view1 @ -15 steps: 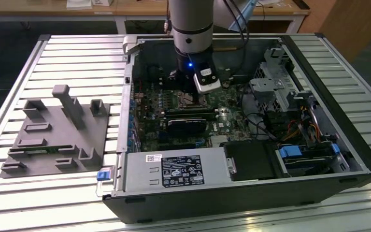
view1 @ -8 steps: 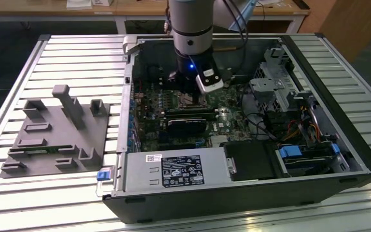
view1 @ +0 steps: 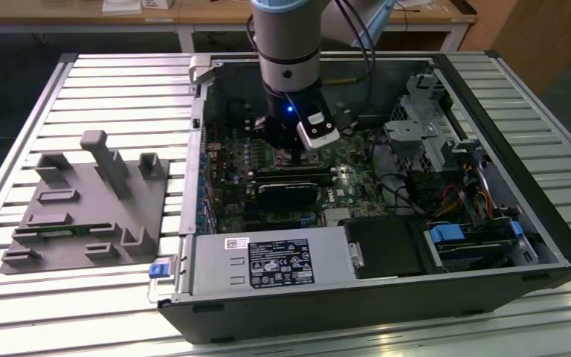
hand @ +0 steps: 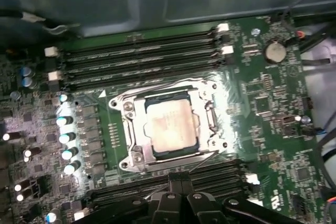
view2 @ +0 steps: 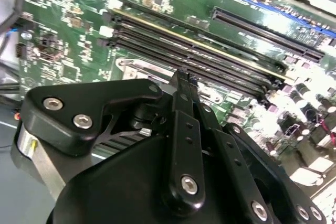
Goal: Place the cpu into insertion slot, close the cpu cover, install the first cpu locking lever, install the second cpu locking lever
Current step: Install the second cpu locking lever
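In the first wrist view the cpu (hand: 168,127), a pale silvery square chip, lies flat in the insertion slot (hand: 210,121) on the green motherboard. The cpu cover (hand: 137,129), a silver frame, lies down around the chip. A thin wire lever (hand: 203,161) runs along the socket's side nearest the gripper, and another (hand: 157,86) runs along the opposite side. My gripper (hand: 178,181) is shut, its black tips together just off the socket's edge by the near lever. The second wrist view shows my gripper (view2: 182,77) low over the board. In the exterior view my gripper (view1: 296,158) reaches into the open computer case.
Long black memory slots (hand: 136,56) flank the socket on both sides. A row of capacitors (hand: 65,140) stands beside it. In the case sit a power supply (view1: 265,264) and a drive cage (view1: 424,126). A grey fixture (view1: 87,208) rests on the slatted table at the exterior view's left.
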Tool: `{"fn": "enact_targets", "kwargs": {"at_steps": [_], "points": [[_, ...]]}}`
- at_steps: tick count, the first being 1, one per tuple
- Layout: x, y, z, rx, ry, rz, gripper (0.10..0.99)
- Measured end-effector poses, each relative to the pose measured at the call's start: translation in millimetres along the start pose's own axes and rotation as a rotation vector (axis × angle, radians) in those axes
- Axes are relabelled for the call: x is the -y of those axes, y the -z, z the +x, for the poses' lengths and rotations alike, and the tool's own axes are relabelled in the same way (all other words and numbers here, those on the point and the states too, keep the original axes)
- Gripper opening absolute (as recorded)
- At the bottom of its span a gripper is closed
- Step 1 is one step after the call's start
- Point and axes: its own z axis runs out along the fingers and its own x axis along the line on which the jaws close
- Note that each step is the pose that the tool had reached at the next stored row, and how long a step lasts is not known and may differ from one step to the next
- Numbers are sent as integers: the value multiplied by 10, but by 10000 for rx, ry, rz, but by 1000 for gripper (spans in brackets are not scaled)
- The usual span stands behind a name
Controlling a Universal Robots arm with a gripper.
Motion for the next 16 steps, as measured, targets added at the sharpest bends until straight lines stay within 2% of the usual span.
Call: {"fn": "enact_targets", "kwargs": {"at_steps": [3, 8, 12, 16], "points": [[20, -13, 50, -4, 46, -6, 106], [54, -22, 66, -7, 50, -19, 106], [98, -28, 138, -17, 81, -59, 106], [131, -42, 199, -57, 125, -251, 106]]}}
